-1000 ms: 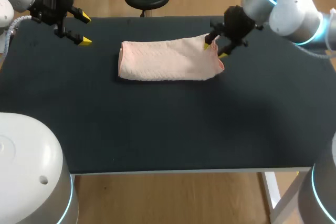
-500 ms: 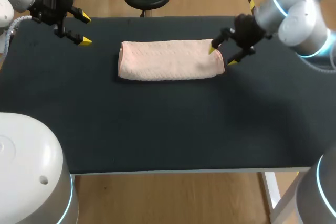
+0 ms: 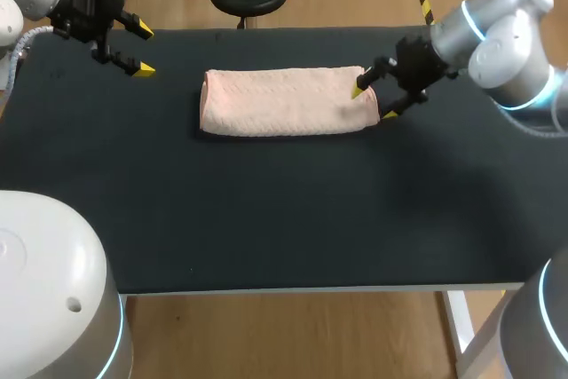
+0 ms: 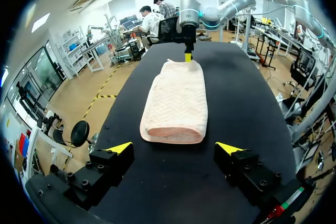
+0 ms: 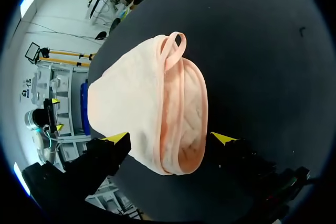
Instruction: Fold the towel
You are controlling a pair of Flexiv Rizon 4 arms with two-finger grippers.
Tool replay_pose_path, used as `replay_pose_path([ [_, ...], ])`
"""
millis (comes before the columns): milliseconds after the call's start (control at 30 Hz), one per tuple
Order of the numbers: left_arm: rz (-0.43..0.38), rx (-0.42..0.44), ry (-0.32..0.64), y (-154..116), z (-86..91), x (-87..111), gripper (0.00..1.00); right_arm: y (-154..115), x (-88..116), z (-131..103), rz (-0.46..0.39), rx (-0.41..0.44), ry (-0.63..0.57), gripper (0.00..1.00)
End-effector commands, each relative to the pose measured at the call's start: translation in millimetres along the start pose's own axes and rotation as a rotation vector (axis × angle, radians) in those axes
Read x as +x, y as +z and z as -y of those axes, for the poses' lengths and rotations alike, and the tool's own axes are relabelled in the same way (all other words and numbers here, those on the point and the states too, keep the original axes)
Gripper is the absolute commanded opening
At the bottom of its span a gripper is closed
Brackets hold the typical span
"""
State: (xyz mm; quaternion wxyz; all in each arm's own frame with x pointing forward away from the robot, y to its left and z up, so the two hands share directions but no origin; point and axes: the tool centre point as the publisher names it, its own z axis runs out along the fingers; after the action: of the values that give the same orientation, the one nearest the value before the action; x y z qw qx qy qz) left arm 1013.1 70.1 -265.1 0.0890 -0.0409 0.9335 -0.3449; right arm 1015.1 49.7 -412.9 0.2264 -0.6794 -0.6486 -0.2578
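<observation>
Broadly, the black table [image 3: 266, 210] is a plain matte surface with one thing on it: the pink towel [image 3: 284, 102], folded into a long, thick bundle. Taken from the table's middle in the head view, it lies towards 12 o'clock, lengthwise from 9 to 3, flat on the cloth-dark top.

The right gripper [image 3: 374, 103] sits at the towel's 3 o'clock end, low over the table. Its fingers are spread wide and straddle that end, whose layered edges and a small loop show in the right wrist view. Whether either tip actually touches the fabric cannot be told, and the towel is not lifted or pinched.

The left gripper [image 3: 143, 51] hangs over the table's 10 o'clock corner, well apart from the towel. Its fingers are also spread wide, with nothing between them but bare tabletop; the towel's rounded fold lies ahead of it.
</observation>
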Motion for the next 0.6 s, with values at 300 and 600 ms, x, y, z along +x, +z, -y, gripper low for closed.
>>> replay_pose_path([
  [300,0.003,0.003,0.003,1,-1.0,0.8,1.00,11,6,-6,-0.051,0.004,-0.018,1.00],
  [600,0.003,0.003,0.003,1,-1.0,0.8,1.00,18,10,-5,-0.078,0.030,-0.023,1.00],
])
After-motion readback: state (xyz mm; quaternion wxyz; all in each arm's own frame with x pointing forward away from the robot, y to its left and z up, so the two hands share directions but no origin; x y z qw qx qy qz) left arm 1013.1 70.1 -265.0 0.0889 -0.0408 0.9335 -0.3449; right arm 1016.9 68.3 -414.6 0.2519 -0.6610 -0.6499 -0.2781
